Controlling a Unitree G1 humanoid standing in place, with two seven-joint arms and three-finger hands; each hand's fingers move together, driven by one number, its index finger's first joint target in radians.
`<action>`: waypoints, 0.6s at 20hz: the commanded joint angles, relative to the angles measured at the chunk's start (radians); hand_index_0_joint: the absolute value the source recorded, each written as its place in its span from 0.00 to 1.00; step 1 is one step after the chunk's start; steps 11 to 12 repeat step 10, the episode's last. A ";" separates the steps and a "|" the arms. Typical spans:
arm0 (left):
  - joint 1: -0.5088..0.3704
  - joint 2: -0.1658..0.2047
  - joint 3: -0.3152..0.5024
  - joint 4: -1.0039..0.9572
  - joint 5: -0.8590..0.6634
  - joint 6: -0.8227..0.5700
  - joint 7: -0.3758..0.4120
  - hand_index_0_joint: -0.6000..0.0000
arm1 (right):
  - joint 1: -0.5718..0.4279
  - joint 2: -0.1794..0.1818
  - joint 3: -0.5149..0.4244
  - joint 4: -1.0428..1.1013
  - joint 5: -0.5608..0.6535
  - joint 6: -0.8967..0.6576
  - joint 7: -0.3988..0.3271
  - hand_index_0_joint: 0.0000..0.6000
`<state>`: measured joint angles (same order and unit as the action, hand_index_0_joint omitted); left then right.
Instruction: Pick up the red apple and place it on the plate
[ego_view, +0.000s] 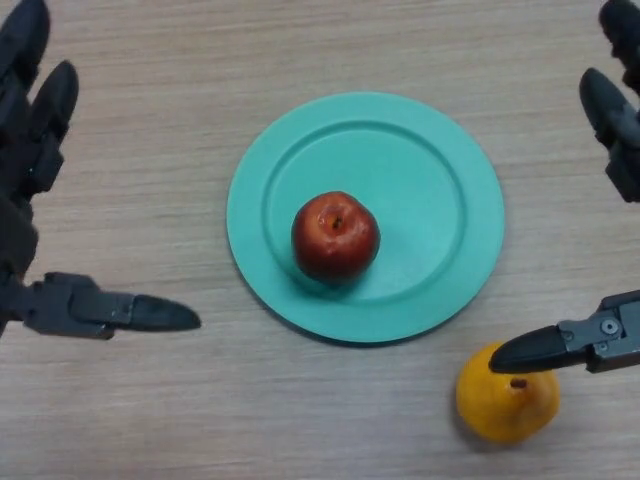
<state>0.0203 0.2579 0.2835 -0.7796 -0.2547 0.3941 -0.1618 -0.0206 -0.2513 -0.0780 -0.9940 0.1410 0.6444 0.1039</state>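
Observation:
A red apple (335, 236) sits upright on a teal plate (440, 160) in the middle of the wooden table, a little left of the plate's centre. My left hand (30, 150) is at the left edge, open, its thumb (120, 312) pointing toward the plate, apart from it. My right hand (615, 120) is at the right edge, open, its thumb (560, 347) stretched out above a yellow pear. Neither hand touches the apple or the plate.
A yellow pear (506, 405) lies on the table just off the plate's lower right rim, under my right thumb. The wooden table (150, 60) shows all round the plate.

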 joint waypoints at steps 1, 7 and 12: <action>-0.001 0.028 0.041 -0.061 0.004 -0.108 -0.054 1.00 | -0.011 -0.020 -0.025 -0.053 -0.012 -0.140 -0.017 0.00; -0.004 0.005 -0.036 -0.102 0.088 -0.079 -0.036 1.00 | 0.002 -0.023 -0.068 -0.053 0.033 -0.142 0.005 0.00; -0.030 0.024 -0.035 -0.112 0.118 -0.051 -0.032 1.00 | -0.008 -0.022 -0.071 -0.053 0.024 -0.139 0.012 0.00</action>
